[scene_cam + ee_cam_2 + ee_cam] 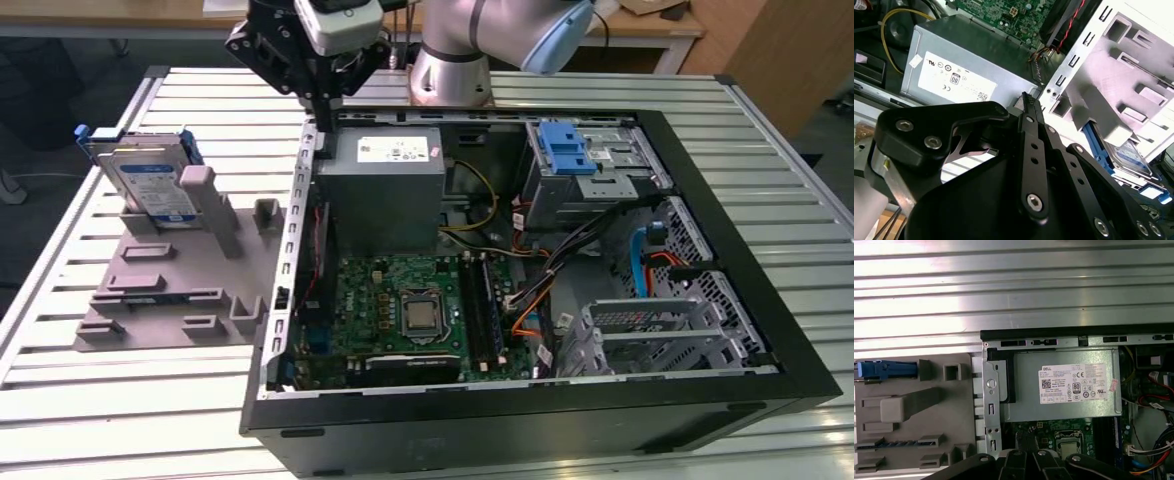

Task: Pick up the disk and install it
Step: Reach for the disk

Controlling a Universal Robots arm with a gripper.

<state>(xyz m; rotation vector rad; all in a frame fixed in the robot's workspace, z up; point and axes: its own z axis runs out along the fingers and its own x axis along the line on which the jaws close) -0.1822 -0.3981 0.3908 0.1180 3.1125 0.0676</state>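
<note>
The disk (144, 180) is a silver drive with a white-and-blue label in a blue bracket. It stands on edge in a grey plastic holder (160, 295) on the table, at the exterior view's left of the open computer case (747, 250). The second wrist view shows the disk (1130, 153) behind a holder post, and the first wrist view shows its blue bracket edge (884, 370). My gripper (324, 120) hangs over the case's back corner beside the grey power supply (387, 180), well apart from the disk. Its fingers (1027, 102) are shut together with nothing between them.
Inside the case lie a green motherboard (407, 310), loose cables (534, 300) and a metal drive cage with a blue latch (567, 150). The case and holder rest on a ribbed metal table (134, 400). The arm's base (454, 70) stands behind the case.
</note>
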